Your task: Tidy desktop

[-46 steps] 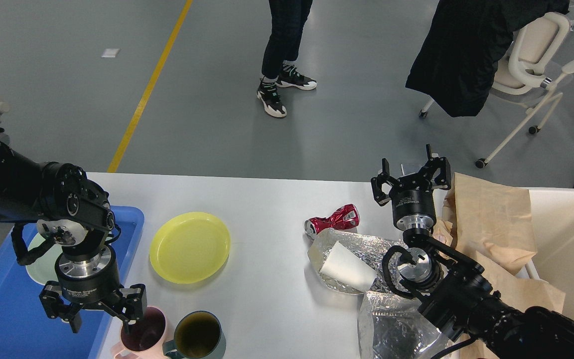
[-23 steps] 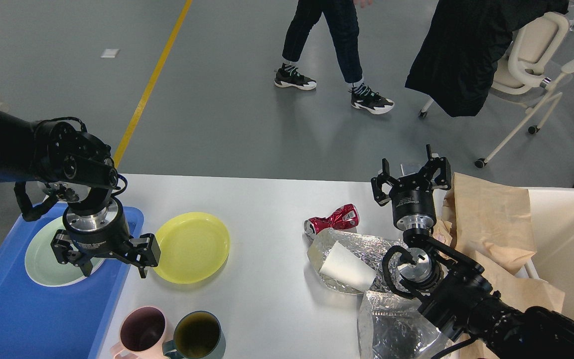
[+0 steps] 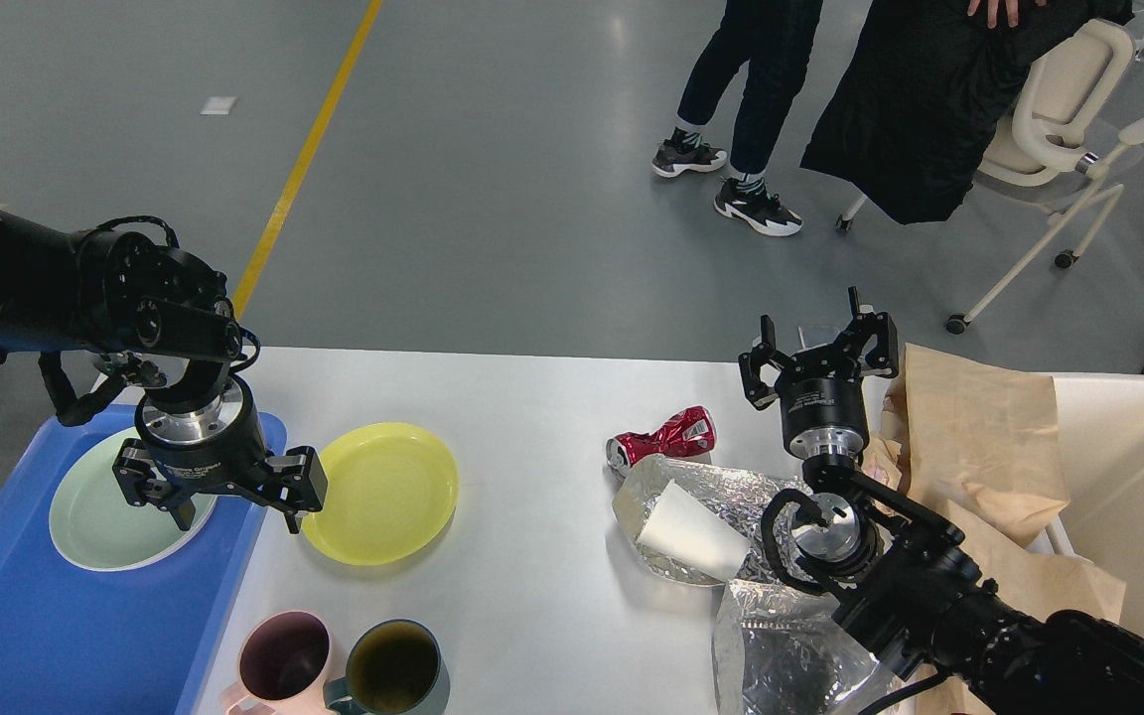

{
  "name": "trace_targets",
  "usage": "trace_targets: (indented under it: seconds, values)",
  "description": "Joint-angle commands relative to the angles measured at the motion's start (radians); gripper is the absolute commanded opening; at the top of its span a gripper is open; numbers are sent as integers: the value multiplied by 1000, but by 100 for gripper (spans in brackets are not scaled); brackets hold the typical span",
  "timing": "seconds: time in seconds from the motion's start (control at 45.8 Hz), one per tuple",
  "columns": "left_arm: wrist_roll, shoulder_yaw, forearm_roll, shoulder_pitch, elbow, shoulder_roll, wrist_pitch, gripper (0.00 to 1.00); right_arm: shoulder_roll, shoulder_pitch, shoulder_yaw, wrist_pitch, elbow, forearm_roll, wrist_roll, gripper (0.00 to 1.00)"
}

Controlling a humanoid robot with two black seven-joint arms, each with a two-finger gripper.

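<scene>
Desktop (image 3: 532, 596) surface is smooth, white and slightly glossy, with a rounded far corner, and it fills the lower middle of the view, with grey floor beyond its far edge. Taking the yellow plate (image 3: 379, 493) as the landmark: it lies flat on the desktop, left of centre. Just left of the plate, the left gripper (image 3: 230, 500) hangs fingers-down with its jaws spread apart and empty, one finger over the plate's left rim, the other over the blue tray (image 3: 16, 636). The tray sits left of the plate at the desktop's left edge and holds a pale green plate (image 3: 95, 516). Nearer than the yellow plate stand a pink mug (image 3: 282, 663) and a dark green mug (image 3: 395, 671), touching side by side. Right of the plate lie a crushed red can (image 3: 663, 438), crumpled foil wrapping (image 3: 696, 531) and a silver bag (image 3: 790, 655). Further right, the right gripper (image 3: 818, 348) points level toward the desktop's far edge, jaws apart and empty, beside brown paper (image 3: 979, 447) lining a cream bin (image 3: 1138, 497)
</scene>
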Motion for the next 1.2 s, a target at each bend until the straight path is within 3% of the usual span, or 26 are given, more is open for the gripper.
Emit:
trace_targets:
  seconds: [0.0, 0.743, 0.852, 1.18]
  values:
    - [0, 0, 0, 10, 0, 0, 0, 97, 0, 0, 0, 0, 1, 0, 0, 100]
    - [-2, -9, 0, 47, 4, 6, 0, 97, 0, 0, 0, 0, -2, 0, 0, 100]
    - [8, -14, 2, 65, 1, 2, -37, 97, 0, 0, 0, 0, 1, 0, 0, 100]
    - [-5, -51, 2, 108, 1, -11, -43, 97, 1, 0, 0, 0, 3, 0, 0, 100]
